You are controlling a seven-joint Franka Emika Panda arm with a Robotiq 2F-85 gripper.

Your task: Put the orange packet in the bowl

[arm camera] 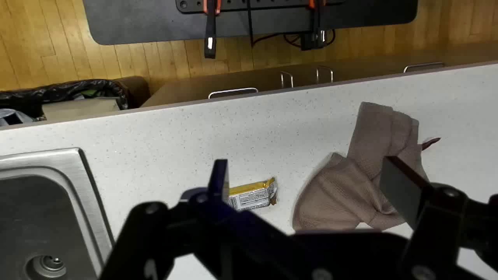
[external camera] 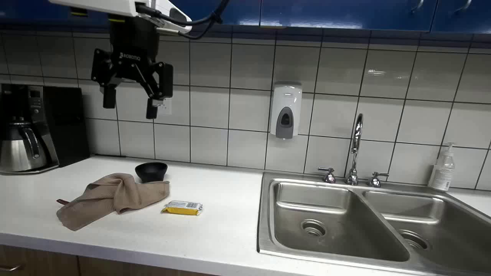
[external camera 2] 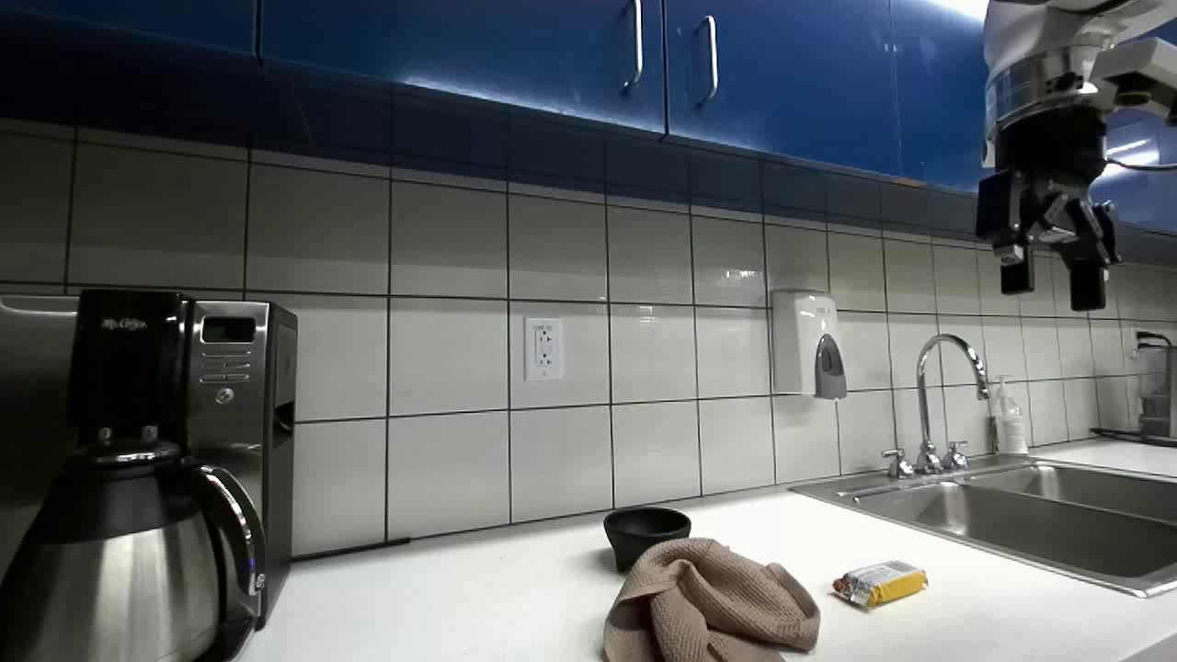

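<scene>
Black gripper [arm camera: 305,175], jaws wide and holding nothing, hangs above the counter [external camera: 222,234]. There the yellow-and-silver packet [external camera: 182,208] lies between brown cloth [external camera: 115,195] and sink [external camera: 265,226]; the black bowl [external camera: 151,173] stands beside the cloth. Grasping, carrying, placing all seem left.

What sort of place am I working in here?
Most likely a kitchen, perhaps an office break room: there is a double sink, a coffee maker and a row of blue cabinets.
</scene>
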